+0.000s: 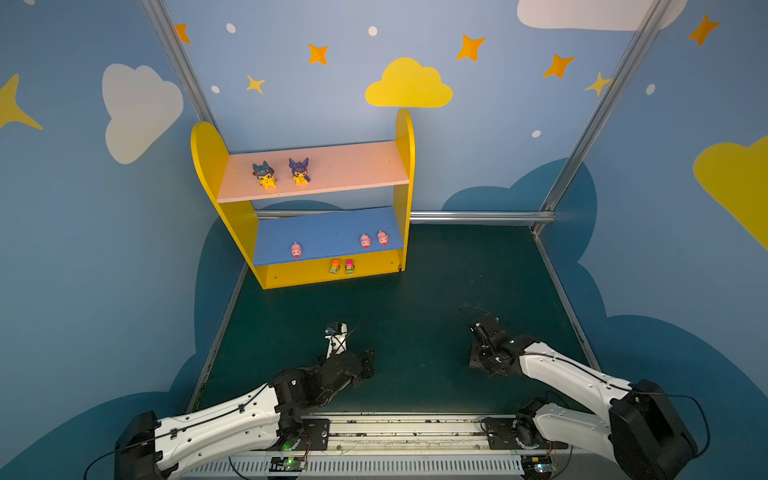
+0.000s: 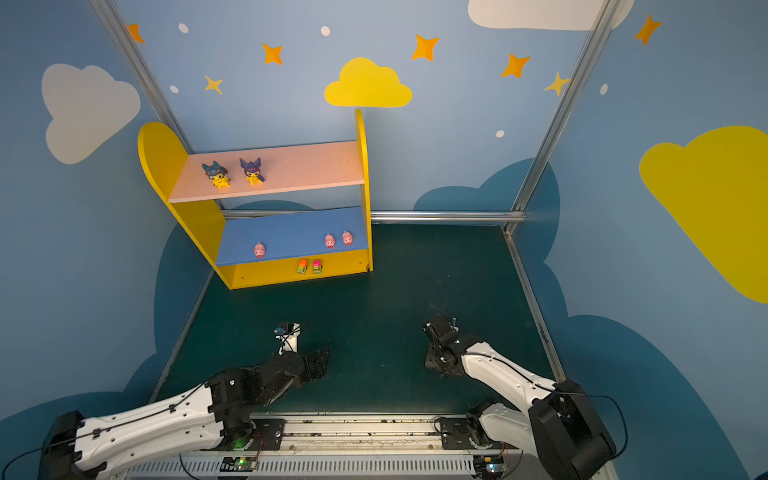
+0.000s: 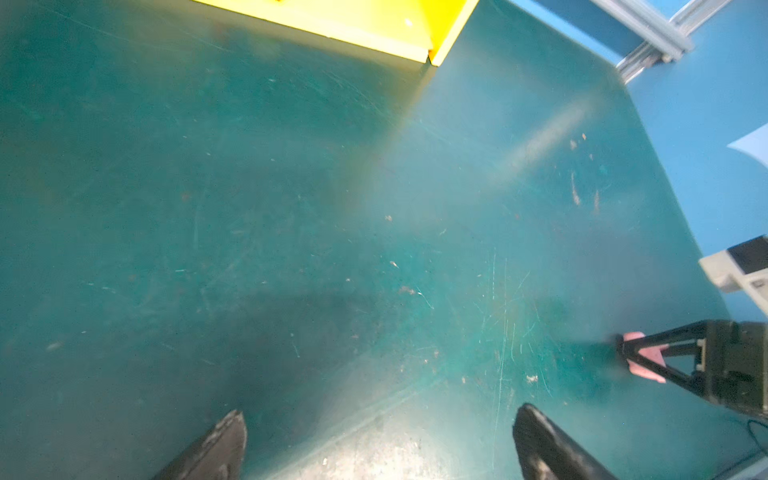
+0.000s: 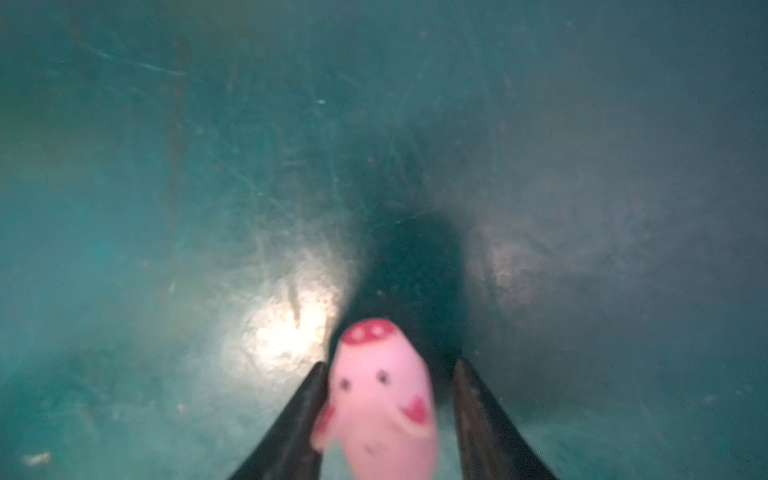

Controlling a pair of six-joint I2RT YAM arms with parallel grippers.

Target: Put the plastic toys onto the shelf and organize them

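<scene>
- Pig (image 4: 382, 399) between fingers of right gripper (image 4: 389, 365), snout poking out past the tips, mat (image 4: 166, 208) below.
- One finger touching flank, sliver of gap on the other side; clamped or not: cannot tell.
- Left gripper (image 3: 380, 411) spread wide, empty, off to the side.
- Probably light, rigid, glossy, rounded; likely to squirt forward under a hard squeeze.
- Best hold: square across flanks at mid-body, not snout or ears, gentle pressure.
- Shelf (image 1: 208, 158) well ahead of right gripper, off to its left; other pigs (image 1: 365, 240) on blue board (image 1: 328, 232).
</scene>
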